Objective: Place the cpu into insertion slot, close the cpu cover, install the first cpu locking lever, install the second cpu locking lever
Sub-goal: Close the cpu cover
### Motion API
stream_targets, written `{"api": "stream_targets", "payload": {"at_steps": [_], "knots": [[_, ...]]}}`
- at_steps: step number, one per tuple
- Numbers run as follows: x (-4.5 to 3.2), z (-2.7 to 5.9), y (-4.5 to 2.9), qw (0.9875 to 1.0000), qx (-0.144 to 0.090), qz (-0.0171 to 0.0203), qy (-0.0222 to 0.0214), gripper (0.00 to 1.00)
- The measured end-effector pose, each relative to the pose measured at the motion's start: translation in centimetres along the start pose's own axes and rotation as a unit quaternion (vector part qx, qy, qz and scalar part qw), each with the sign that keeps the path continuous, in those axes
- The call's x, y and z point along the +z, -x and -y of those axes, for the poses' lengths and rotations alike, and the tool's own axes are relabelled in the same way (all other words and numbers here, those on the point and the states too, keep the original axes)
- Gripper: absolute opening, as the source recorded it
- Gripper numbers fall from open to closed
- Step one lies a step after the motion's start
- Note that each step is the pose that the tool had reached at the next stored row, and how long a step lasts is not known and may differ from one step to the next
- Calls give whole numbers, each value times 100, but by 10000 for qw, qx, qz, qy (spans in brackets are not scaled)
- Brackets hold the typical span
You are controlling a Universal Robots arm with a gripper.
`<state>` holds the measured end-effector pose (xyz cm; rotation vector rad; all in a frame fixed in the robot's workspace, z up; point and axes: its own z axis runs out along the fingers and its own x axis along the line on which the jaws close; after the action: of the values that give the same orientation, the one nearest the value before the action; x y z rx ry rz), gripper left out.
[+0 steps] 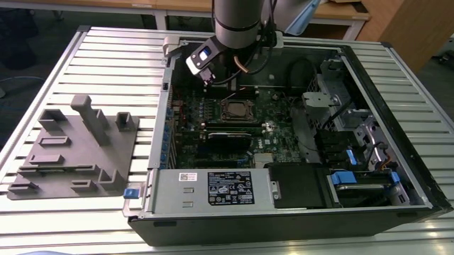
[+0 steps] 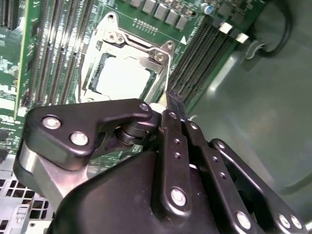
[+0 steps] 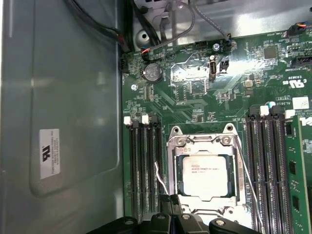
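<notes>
The cpu (image 3: 204,169), a flat silver-grey square, lies in the insertion slot on the green board, as both wrist views show (image 2: 122,78). The cpu cover (image 3: 202,141), a silver frame, lies down around the chip (image 2: 146,51). One thin wire locking lever (image 3: 245,178) runs along one side of the frame. A second locking lever (image 3: 159,175) stands slanted off the opposite side, and its end reaches my fingertips. My gripper (image 3: 170,199) is shut just beside the socket's edge (image 2: 173,101). In the exterior view the socket (image 1: 237,109) sits under my arm (image 1: 237,26).
The open computer case (image 1: 383,159) lies on a slatted table. Rows of memory slots (image 3: 144,165) flank the socket on both sides. Cables (image 3: 161,29) hang near the case wall. A grey fixture block (image 1: 78,143) stands on the exterior view's left.
</notes>
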<state>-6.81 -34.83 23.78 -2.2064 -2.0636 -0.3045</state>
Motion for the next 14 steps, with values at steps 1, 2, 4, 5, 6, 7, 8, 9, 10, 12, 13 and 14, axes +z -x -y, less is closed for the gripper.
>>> {"api": "stream_targets", "payload": {"at_steps": [1, 2, 4, 5, 6, 7, 8, 9, 10, 12, 13, 14], "knots": [[4, 0, -3, 10000, -1, 38, 20, 11], [5, 0, -5, 10000, 0, 52, 30, 11], [6, 0, -6, 10000, -1, 54, 32, 11], [6, 0, -6, 10000, -1, 54, 32, 11], [6, 1, -6, 10000, -1, 54, 32, 11], [6, 1, -6, 10000, -1, 54, 32, 11], [6, 1, -6, 10000, -1, 54, 33, 11], [6, 1, -6, 10000, -1, 54, 33, 11], [6, 1, -6, 10000, -1, 54, 33, 11], [7, 1, -12, 10000, -1, 64, 35, 11], [8, 2, -16, 10000, -2, 74, 37, 11], [10, 2, -21, 10000, -4, 84, 40, 11]]}}
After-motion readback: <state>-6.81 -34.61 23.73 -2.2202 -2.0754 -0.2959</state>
